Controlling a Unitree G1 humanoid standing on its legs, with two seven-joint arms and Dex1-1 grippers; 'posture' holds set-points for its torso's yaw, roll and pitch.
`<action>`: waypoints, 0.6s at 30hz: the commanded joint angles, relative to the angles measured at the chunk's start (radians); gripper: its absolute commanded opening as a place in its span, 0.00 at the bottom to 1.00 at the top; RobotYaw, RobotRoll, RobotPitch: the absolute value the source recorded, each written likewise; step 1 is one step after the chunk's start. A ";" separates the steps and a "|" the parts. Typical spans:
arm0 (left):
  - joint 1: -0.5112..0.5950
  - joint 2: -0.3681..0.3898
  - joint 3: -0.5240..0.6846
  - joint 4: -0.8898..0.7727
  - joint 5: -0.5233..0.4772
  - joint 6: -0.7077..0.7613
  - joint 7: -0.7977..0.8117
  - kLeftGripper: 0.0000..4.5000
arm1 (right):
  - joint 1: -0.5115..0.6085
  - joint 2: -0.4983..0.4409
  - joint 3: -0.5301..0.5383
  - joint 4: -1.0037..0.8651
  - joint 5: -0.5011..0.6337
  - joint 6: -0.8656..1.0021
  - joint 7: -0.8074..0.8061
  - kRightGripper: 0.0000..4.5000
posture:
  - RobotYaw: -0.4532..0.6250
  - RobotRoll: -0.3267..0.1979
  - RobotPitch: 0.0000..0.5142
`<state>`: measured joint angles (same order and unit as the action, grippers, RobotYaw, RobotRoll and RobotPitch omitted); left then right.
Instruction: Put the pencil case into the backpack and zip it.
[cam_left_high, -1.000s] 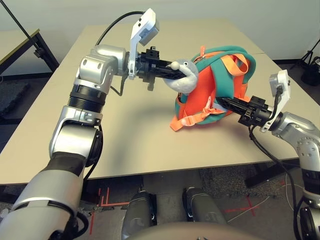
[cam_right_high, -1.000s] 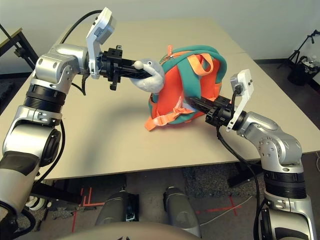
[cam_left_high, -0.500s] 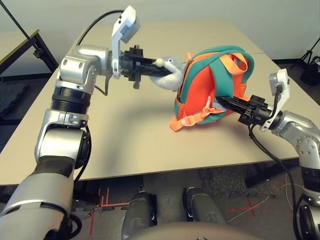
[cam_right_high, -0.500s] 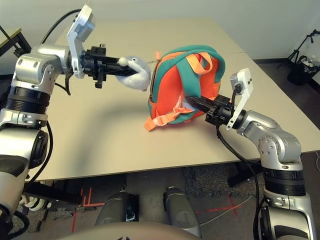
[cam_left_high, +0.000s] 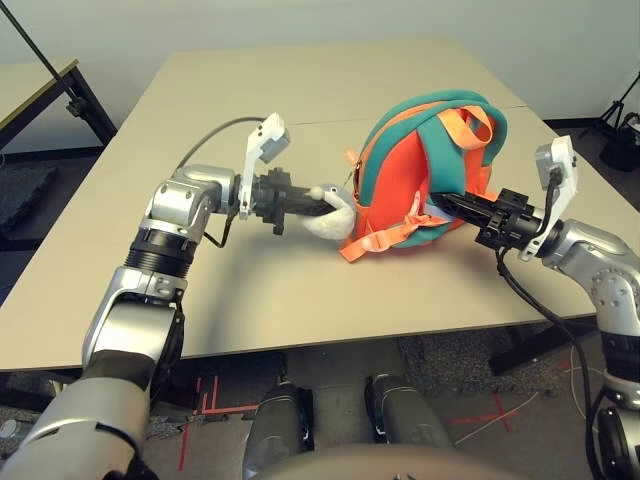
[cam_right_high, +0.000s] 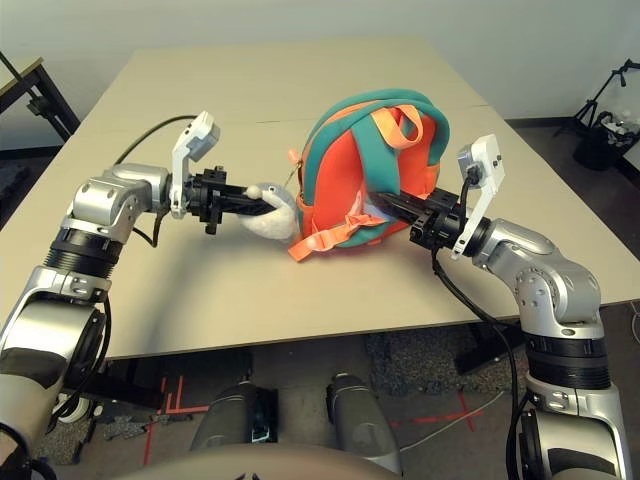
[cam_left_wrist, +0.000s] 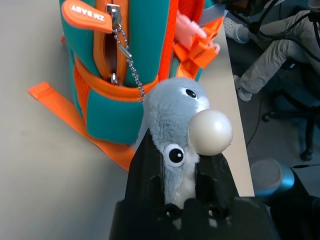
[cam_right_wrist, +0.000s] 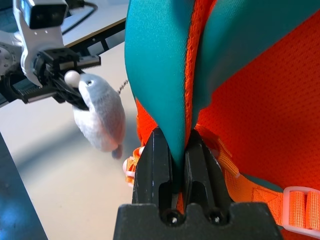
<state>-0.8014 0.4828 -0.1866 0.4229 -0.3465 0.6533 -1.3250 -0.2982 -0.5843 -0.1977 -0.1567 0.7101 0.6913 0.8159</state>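
The teal and orange backpack (cam_left_high: 425, 165) stands upright on the table, right of centre. A grey-white plush toy (cam_left_high: 328, 212) hangs from its zipper pull by a small chain (cam_left_wrist: 128, 59). My left gripper (cam_left_high: 312, 203) is shut on the plush toy's (cam_left_wrist: 172, 112) head, low over the table, just left of the backpack (cam_left_wrist: 135, 35). From the right, my right gripper (cam_right_wrist: 172, 145) is shut on a teal shoulder strap (cam_right_wrist: 160, 65) of the backpack. The side zipper looks partly drawn. The pencil case is out of view.
The beige table (cam_left_high: 300, 290) has bare surface in front of and to the left of the backpack. An orange strap (cam_left_wrist: 55, 100) trails on the tabletop. A person's legs (cam_left_wrist: 280, 45) show beyond the table. A black stand (cam_left_high: 70, 95) is off the table's left side.
My left arm has come down and toward the near side with the plush toy, from beside the backpack's top to low over the table. The right gripper has kept its hold.
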 joint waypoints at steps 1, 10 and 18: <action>0.023 -0.005 -0.005 0.043 0.016 0.004 0.017 0.09 | -0.003 -0.008 0.014 0.002 -0.008 -0.003 0.010 0.00 | 0.23 0.62 0.04; 0.047 -0.015 0.002 0.103 0.020 0.002 0.043 0.09 | -0.008 -0.006 0.020 0.010 -0.020 -0.005 0.017 0.00 | 0.24 0.62 0.04; 0.064 0.004 0.053 0.021 -0.028 0.066 0.058 0.32 | -0.007 -0.025 0.033 0.007 -0.031 0.013 0.040 0.00 | 0.25 0.62 0.06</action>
<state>-0.7459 0.4682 -0.1564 0.4705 -0.3632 0.7015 -1.2771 -0.3019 -0.5936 -0.1860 -0.1555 0.6856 0.6916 0.8389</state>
